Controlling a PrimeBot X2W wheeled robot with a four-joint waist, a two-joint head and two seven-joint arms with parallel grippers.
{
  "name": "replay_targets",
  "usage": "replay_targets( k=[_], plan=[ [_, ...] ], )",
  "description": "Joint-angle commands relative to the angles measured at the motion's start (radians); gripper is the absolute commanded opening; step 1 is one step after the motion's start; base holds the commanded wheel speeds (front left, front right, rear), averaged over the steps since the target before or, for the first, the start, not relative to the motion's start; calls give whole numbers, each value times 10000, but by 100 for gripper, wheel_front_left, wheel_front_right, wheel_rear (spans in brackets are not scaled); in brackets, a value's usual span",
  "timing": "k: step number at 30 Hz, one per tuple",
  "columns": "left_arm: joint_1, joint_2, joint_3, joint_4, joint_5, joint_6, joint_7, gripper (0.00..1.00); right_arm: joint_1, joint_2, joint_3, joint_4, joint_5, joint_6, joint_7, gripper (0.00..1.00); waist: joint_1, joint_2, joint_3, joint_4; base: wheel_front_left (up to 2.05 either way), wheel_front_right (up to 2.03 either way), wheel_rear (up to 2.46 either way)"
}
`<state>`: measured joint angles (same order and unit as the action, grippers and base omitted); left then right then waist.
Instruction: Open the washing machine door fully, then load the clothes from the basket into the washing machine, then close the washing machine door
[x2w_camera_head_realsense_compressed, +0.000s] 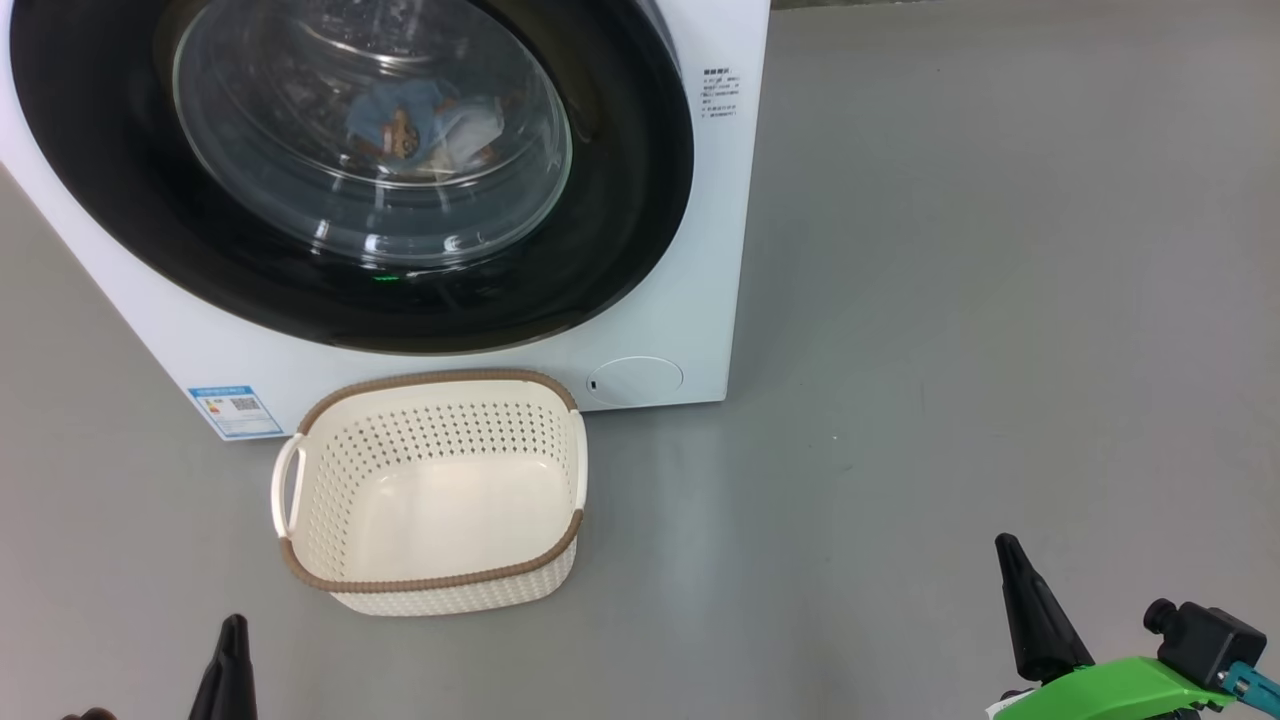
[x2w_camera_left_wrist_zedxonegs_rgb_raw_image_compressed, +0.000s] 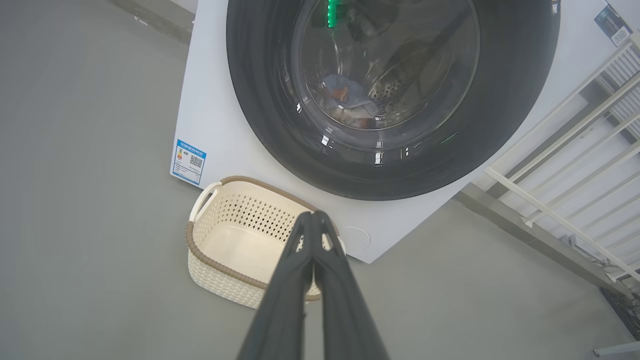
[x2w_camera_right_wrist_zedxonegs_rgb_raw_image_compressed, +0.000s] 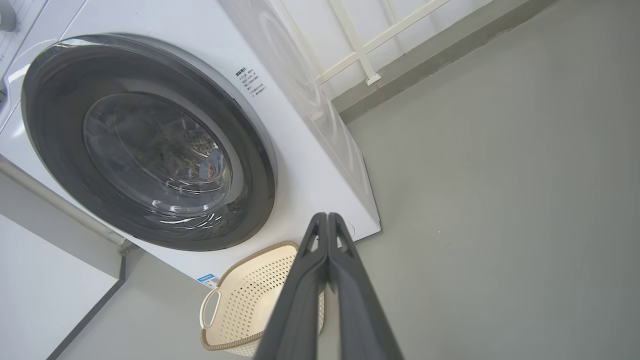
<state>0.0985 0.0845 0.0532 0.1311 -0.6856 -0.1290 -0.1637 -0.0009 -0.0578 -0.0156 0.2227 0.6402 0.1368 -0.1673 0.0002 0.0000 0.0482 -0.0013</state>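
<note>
Left end effector: both dark fingers pressed together tip to tip, hanging over the grey floor short of the basket. Right end effector: likewise pinched flat, fingers touching along their length, out to the right and well apart from the basket. Basket stands upright on the floor just in front of the washing machine, below the door, its bare cream bottom in plain sight. Washing machine door sits flush against the white front, glossy black rim reflecting light. Clothes lie inside the drum, seen through the bulging glass as a light blue heap with orange-brown prints. Blue label sticker at the machine's lower left corner; round filter cap at the lower right, just beside the basket's rim.
</note>
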Motion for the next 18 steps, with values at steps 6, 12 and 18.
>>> replay_targets(
  k=[6, 12, 18],
  plan=[
    [-513, 137, 138, -83, -808, -7, 222, 0, -445, -116, -18, -183, 883, -21, 165, 0, -1, 0, -31, 1, 0, 0, 0],
    [-624, 122, 145, 4, -1452, -8, 387, 0, -487, -131, -48, -155, 1567, -24, 327, 0, -1, 0, -62, 2, 0, 0, 0],
    [-754, 101, 156, 107, -2197, -9, 583, 0, -537, -146, -87, -124, 2356, -28, 518, 0, -1, 0, -98, 3, 0, 0, 0]
  ],
)
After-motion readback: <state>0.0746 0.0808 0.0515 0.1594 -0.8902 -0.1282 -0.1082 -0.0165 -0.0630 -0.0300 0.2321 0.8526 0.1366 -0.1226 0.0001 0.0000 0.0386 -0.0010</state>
